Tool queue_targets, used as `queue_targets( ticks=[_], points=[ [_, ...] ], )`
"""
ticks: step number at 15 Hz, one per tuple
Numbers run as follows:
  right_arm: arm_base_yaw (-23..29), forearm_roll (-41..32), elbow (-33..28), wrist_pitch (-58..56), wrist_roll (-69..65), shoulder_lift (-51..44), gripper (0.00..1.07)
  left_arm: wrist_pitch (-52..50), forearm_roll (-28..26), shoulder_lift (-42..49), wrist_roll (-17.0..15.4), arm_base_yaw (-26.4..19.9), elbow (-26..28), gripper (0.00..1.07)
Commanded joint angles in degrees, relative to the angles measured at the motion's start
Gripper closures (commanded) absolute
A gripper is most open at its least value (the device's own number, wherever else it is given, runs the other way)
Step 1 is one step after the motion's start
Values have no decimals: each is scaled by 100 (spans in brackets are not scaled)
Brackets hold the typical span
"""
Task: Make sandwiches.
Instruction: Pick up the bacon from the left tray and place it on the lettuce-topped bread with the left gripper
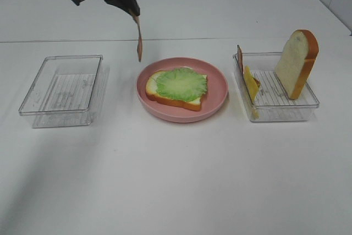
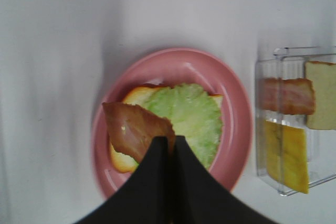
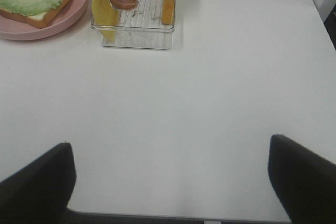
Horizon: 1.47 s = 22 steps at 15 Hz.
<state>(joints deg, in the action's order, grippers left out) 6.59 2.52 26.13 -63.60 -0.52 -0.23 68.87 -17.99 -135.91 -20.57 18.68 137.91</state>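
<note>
Left wrist view: left gripper [image 2: 168,140], clenched on a bacon strip [image 2: 134,129], hides part of the sandwich [image 2: 191,116]; right gripper [image 3: 169,142] spread wide, empty.

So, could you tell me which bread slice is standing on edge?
The bare slice in the right tray; the other lies flat on the pink plate under lettuce.

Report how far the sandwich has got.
Done: a bread slice topped with lettuce lies on the pink plate. In hand: the left gripper holds a bacon strip hanging above the plate. Left: lay that bacon, then likely the cheese and the upright bread slice from the right tray.
</note>
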Motion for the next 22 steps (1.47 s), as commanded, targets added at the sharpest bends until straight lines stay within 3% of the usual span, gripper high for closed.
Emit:
queue_targets(
  ticks=[1,4,7,9,14,22],
  points=[
    [-17,17,-23,57,52,-155,11,-728,-602,-46,23,395,34,107],
    [-17,17,-23,57,52,-155,11,-1261,-1404,-252,63,659,34,107],
    [-17,17,-23,57,52,-155,11,-1667,-2257,-693,350,785,34,107],
    [-17,17,-23,57,52,-155,11,-1656,-2378,-900,372,768,34,107],
    [-17,17,-23,57,52,-155,11,-1421,-2292,-1301,504,762,34,107],
    [-17,17,-23,57,52,-155,11,-1106,-756,-1226,476,762,40,107]
  ],
)
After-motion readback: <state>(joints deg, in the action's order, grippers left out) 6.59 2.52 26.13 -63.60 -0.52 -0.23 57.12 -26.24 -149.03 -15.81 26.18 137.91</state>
